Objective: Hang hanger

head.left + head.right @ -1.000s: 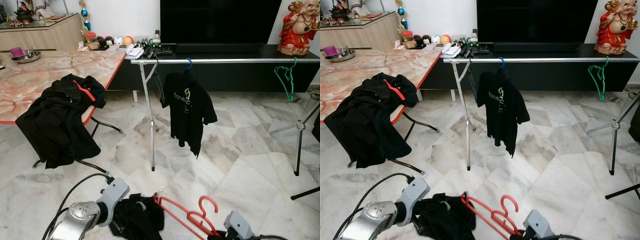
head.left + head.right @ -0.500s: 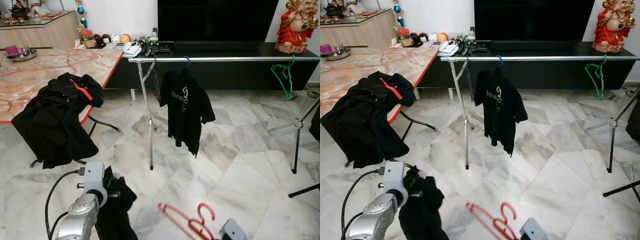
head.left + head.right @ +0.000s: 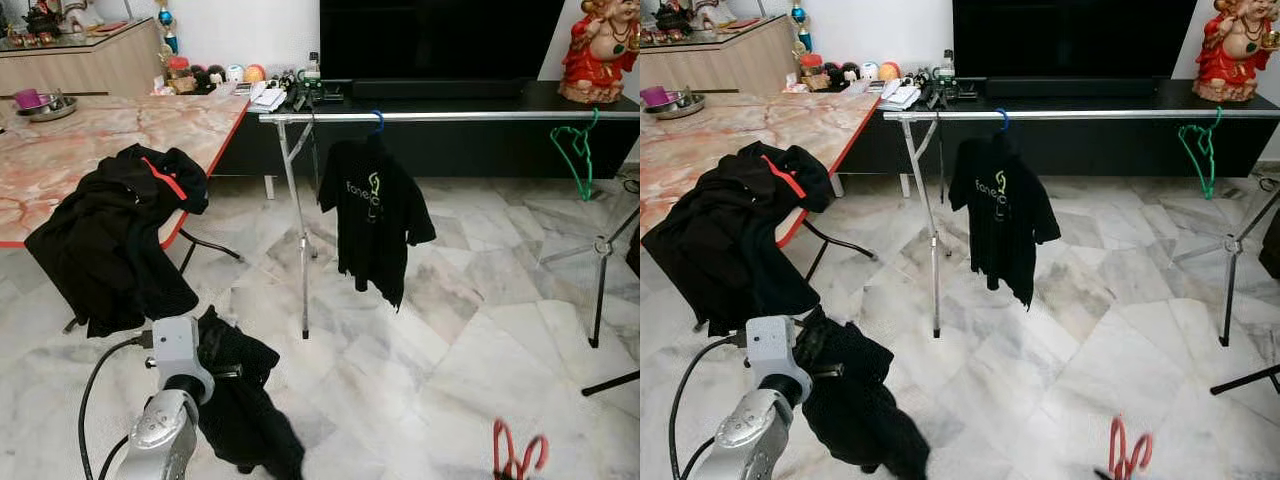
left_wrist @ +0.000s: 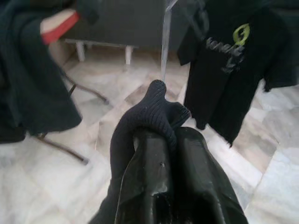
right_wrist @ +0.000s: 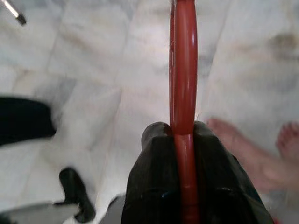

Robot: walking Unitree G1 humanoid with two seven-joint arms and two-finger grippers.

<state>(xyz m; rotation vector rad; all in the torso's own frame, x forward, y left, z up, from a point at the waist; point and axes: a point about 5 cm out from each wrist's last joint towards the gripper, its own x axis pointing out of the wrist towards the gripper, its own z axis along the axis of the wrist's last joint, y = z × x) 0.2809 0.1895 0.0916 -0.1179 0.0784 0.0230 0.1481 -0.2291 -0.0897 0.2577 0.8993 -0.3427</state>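
Left gripper (image 4: 170, 140) pinches a black shirt (image 3: 240, 395), right gripper (image 5: 182, 135) clamps a red hanger (image 3: 515, 455) — next, thread hanger into the collar squarely before reaching the rail (image 3: 450, 116).

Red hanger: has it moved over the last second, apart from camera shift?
Yes. The red hanger has swung to the robot's right, away from the rack's left leg; the right gripper grips it.

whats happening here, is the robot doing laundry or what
Roughly, yes. The left end effector is shut on a black cloth garment, held up off the marble floor. The right end effector is clamped on a red plastic hanger. Ahead, a black printed t-shirt already hangs from the silver metal rail.
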